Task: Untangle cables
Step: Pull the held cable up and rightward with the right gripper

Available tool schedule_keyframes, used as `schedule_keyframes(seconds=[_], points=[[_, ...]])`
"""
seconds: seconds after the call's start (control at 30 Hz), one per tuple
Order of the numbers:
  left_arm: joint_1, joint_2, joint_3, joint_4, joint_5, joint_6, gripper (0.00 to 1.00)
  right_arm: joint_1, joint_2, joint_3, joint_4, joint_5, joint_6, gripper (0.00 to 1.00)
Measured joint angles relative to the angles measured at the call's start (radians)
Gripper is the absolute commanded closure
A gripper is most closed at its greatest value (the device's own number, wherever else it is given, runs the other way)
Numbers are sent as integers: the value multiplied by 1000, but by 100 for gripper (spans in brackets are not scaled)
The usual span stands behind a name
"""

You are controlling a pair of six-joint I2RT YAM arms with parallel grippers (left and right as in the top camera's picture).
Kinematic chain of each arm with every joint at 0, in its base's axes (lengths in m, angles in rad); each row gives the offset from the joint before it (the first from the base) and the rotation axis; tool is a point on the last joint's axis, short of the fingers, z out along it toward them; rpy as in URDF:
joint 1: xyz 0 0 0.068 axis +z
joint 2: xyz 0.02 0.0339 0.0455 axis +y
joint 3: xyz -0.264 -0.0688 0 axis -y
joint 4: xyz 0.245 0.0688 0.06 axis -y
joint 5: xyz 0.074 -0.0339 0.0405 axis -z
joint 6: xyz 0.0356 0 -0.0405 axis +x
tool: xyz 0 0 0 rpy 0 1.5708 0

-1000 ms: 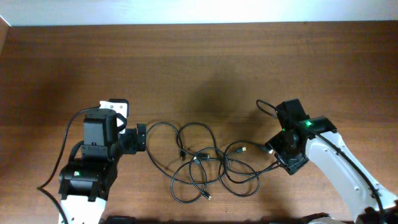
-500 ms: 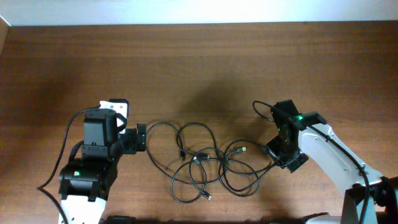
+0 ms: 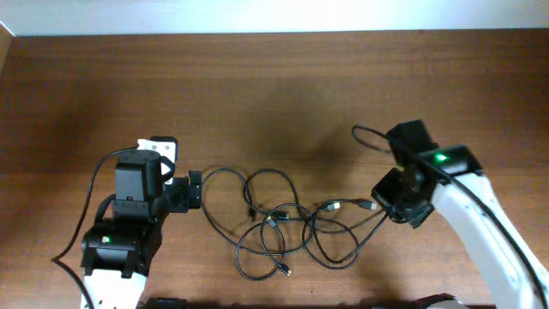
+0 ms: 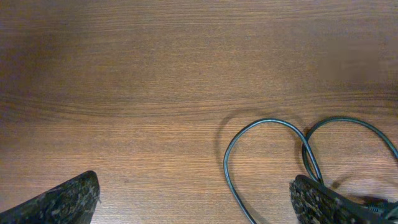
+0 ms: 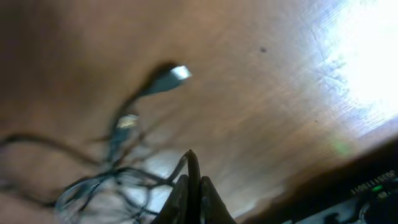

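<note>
Two arms over a brown wooden surface [image 3: 257, 86], one at each side of the work.

Cables [image 3: 283, 225]: thin black cords in one loose knot of overlapping loops, lying toward six o'clock from the middle of the surface in the overhead view. Several small plug ends show inside the knot.

Left end effector [image 3: 193, 190]: at nine o'clock of the knot, just beside its outermost loop. Jaws wide apart and holding nothing. In the left wrist view its fingers [image 4: 65, 200] sit at the two lower corners, with wood and a strand of cable between them. A rounded loop of cable [image 4: 264, 120] lies toward three o'clock and runs up to the right-hand finger; contact is uncertain.

Right end effector [image 3: 380, 206]: at three o'clock of the knot. Jaws pinched tight together. In the right wrist view one thin strand runs up to the closed fingertips [image 5: 193, 180] and looks nipped there. The view is blurred. A silver-tipped plug [image 5: 177, 73] hangs at twelve o'clock of the tips, and the rest of the tangle [image 5: 102, 183] sits at nine o'clock.
</note>
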Motion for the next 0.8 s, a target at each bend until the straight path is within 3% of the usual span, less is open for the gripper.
schedule_keyframes(seconds=[0.2, 0.4, 0.67, 0.8], points=[[0, 0, 0, 0, 0, 0, 1, 0, -250, 231, -35, -3, -13, 96], [0, 0, 0, 0, 0, 0, 1, 0, -403, 419, 103, -3, -80, 96], [0, 0, 0, 0, 0, 0, 1, 0, -273, 433, 381, -184, -99, 96], [0, 0, 0, 0, 0, 0, 1, 0, -165, 467, 391, -234, -119, 96]])
